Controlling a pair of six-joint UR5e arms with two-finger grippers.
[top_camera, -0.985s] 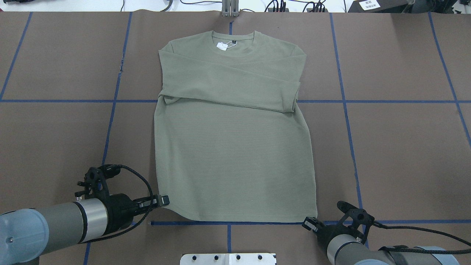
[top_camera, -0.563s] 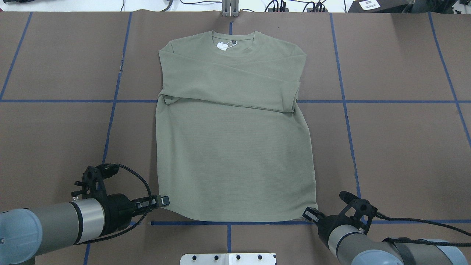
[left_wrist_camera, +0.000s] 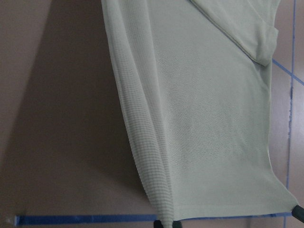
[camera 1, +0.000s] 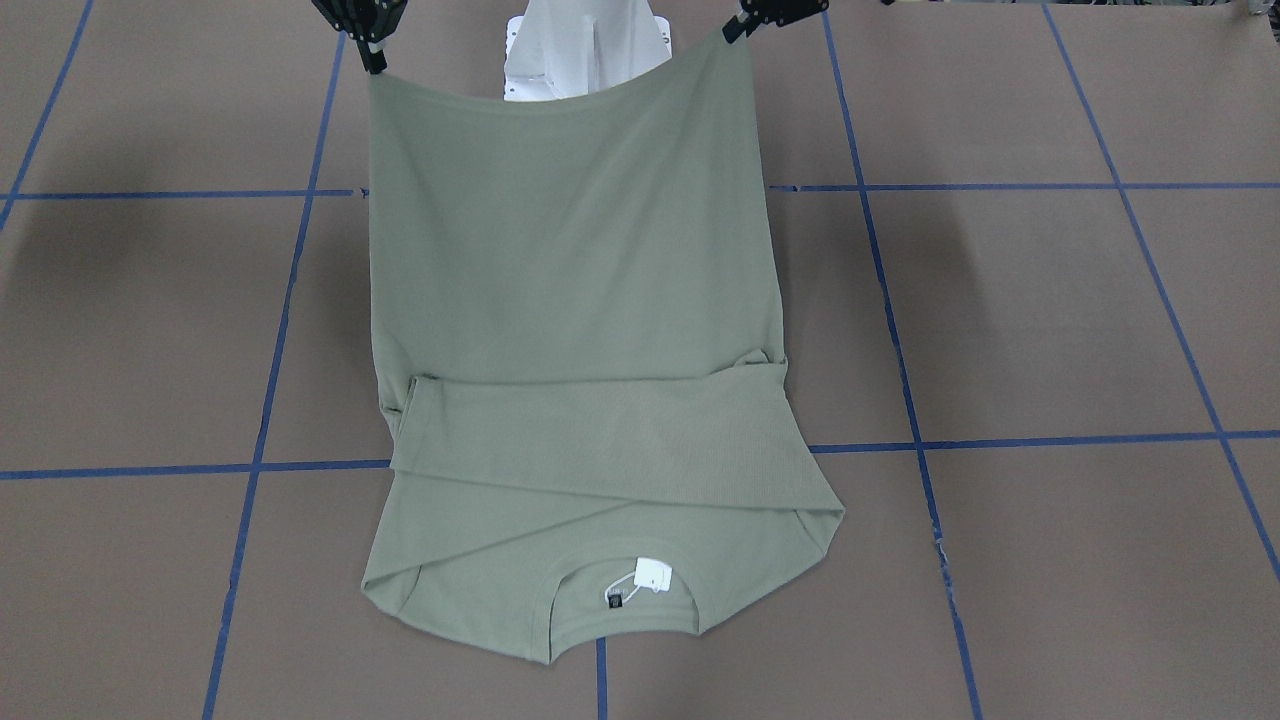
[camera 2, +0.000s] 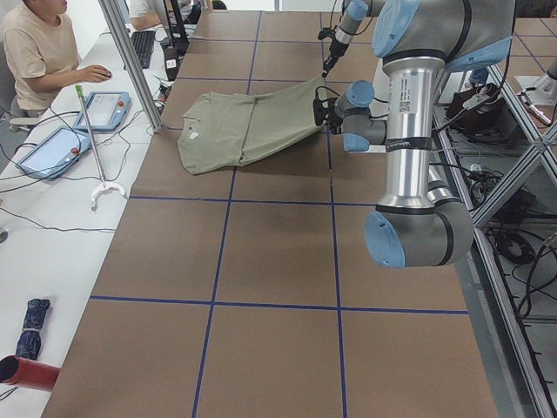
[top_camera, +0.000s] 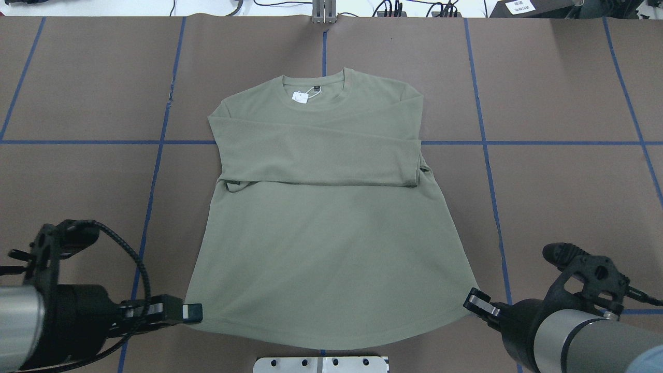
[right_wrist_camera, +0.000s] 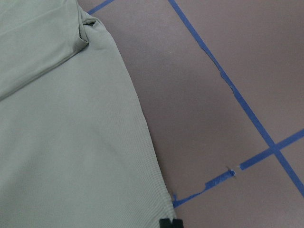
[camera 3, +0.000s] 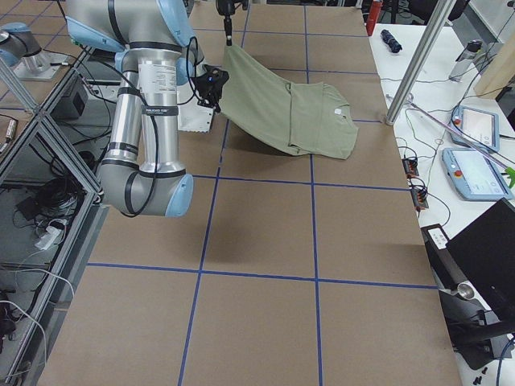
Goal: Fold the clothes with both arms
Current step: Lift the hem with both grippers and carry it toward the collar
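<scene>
The sage-green long-sleeved shirt (top_camera: 321,248) has both sleeves folded across its chest. Its collar end with the white tag (top_camera: 299,97) rests on the table. My left gripper (top_camera: 194,312) is shut on the left hem corner. My right gripper (top_camera: 472,300) is shut on the right hem corner. Both hold the hem raised off the table, so the shirt (camera 1: 570,300) slopes down to the collar. In the front view the left gripper (camera 1: 735,28) is on the right and the right gripper (camera 1: 372,60) on the left. The wrist views show hanging cloth (left_wrist_camera: 199,118) (right_wrist_camera: 71,142).
The white pedestal base (top_camera: 321,364) sits just below the lifted hem. The brown table cover carries blue tape lines (top_camera: 487,155). An operator (camera 2: 35,52) sits at a side desk with tablets beyond a metal pole (camera 2: 130,61).
Both grippers have risen mostly straight up with the hem corners. The hem has lifted off the table and the whole shirt has slid toward the robot.
</scene>
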